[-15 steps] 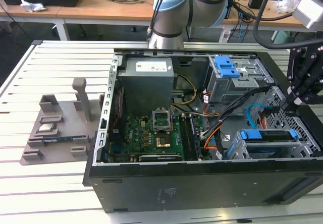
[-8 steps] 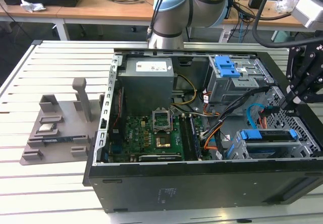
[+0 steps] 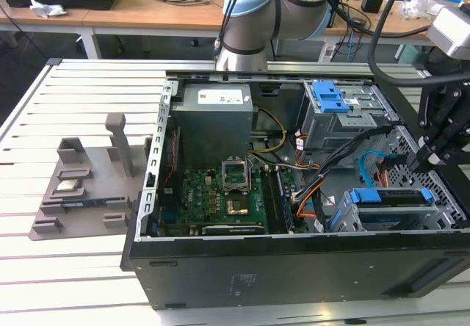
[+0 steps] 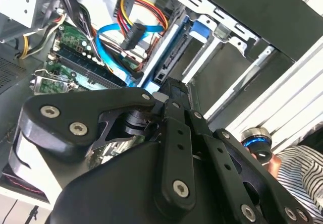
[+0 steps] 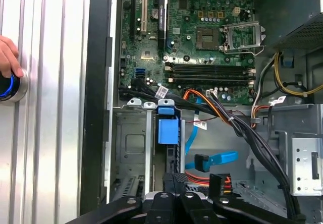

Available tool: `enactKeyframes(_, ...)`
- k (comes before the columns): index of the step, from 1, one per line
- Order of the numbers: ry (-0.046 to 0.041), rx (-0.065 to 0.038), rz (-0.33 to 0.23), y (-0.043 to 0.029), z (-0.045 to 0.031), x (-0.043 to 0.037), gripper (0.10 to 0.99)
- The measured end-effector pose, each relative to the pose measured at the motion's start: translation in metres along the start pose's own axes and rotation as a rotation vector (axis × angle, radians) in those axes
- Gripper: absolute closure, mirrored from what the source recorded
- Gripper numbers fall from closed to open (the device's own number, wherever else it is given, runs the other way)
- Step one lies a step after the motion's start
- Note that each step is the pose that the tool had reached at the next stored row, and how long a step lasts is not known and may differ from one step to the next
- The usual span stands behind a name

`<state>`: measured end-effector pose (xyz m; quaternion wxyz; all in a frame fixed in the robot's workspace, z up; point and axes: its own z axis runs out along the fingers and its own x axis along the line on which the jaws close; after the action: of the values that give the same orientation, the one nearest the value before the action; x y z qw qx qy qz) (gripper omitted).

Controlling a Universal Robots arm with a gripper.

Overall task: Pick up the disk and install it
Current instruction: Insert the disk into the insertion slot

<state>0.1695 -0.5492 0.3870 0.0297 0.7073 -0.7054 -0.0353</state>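
One open computer case [image 3: 294, 260], one motherboard [image 3: 220, 197], one grey fixture [image 3: 81, 194].

Robot arm [image 3: 253, 17]: silver-grey tube sections with a pale blue cap at the joint, seated on a round metal collar. A thick black cable [image 3: 382, 25] loops down from the 12 o'clock edge of the exterior view towards the wrist.

Gripper [image 4: 174, 105]: matte black throughout, built of flat linkage bars and rounded housings, fastened with silver socket-head screws at the pivots, as seen in the second wrist view. A white block [image 3: 452, 32] sits above it at the wrist.

Person: a hand [image 5: 7, 57] at 9 o'clock in the first wrist view; a black-and-white striped sleeve [image 4: 300, 171] at 4 o'clock in the second wrist view.
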Motion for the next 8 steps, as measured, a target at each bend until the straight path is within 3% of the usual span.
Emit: enactKeyframes(8, 0.0, 0.0, 0.0, 0.0002, 0.0007, 0.0039, 0.98)
